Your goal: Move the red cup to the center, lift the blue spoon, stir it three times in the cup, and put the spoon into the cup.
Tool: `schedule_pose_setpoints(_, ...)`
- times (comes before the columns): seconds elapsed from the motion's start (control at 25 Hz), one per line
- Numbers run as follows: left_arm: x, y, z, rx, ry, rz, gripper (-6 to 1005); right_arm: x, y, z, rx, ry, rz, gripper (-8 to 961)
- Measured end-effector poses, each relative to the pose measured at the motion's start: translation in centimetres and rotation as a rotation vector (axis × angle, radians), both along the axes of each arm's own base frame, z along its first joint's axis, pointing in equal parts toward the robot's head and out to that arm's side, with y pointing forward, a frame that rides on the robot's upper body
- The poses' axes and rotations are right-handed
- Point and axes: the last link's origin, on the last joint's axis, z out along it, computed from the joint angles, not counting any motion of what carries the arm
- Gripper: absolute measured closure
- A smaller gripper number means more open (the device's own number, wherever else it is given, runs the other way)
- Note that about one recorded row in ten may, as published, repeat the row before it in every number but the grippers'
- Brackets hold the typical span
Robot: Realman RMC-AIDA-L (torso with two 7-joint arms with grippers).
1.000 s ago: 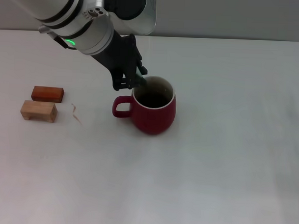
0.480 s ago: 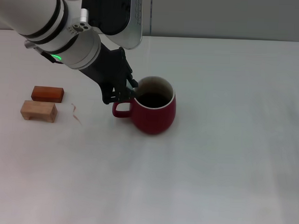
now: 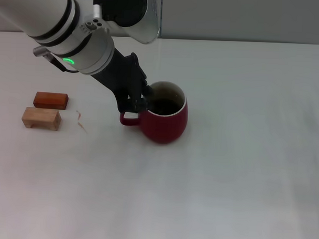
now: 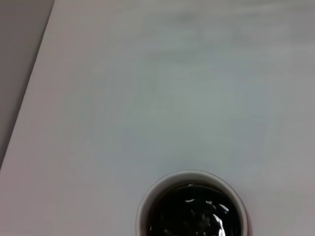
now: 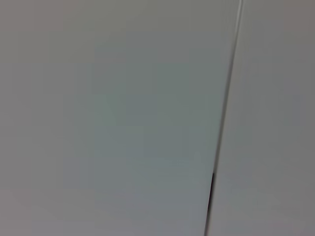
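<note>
Left gripper [image 3: 141, 100], whether open or closed impossible to tell, hangs at the handle-side rim of the red cup [image 3: 164, 122], which stands upright mid-table [image 3: 241, 169], right of two wooden blocks [image 3: 44, 110].

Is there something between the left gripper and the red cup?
Only a small light-blue thing at the gripper's tip, mostly hidden by its fingers. The left gripper is right at the rim of the red cup, on its handle side. The two wooden blocks lie apart, farther to the robot's left.
</note>
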Motion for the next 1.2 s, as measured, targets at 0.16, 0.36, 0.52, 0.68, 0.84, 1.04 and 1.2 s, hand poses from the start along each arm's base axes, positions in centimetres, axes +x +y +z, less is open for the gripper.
schedule_pose_setpoints(0.16, -0.2, -0.2, -0.3, -0.006, 0.013, 0.003, 819, 0.0, 0.0, 0.0, 0.0, 0.0, 0.0, 222)
schedule_pose_setpoints(0.36, -0.2, -0.3, -0.4, -0.01, 0.019, -0.003, 603, 0.0, 0.0, 0.0, -0.001, 0.0, -0.001, 222)
schedule_pose_setpoints(0.52, 0.4, -0.1, 0.7, 0.028, -0.009, -0.024, 442, 0.0, 0.0, 0.0, -0.001, 0.0, -0.001, 222)
schedule_pose_setpoints(0.68, 1.6, 0.2, 3.1, 0.098, -0.119, -0.05, 293, 0.0, 0.0, 0.0, -0.001, -0.001, -0.001, 223)
schedule_pose_setpoints(0.84, 2.4, 0.9, 6.1, 0.16, -0.346, -0.05, 220, 0.1, 0.0, 0.0, -0.001, -0.002, -0.003, 223)
schedule_pose_setpoints(1.04, 1.6, 1.8, 10.3, 0.257, -0.705, -0.03, 220, 0.1, 0.0, 0.1, -0.001, -0.004, -0.004, 223)
schedule_pose_setpoints(1.2, -0.8, 1.8, 14.0, 0.387, -1.034, -0.017, 220, 0.2, -0.1, 0.1, -0.001, -0.006, -0.006, 222)
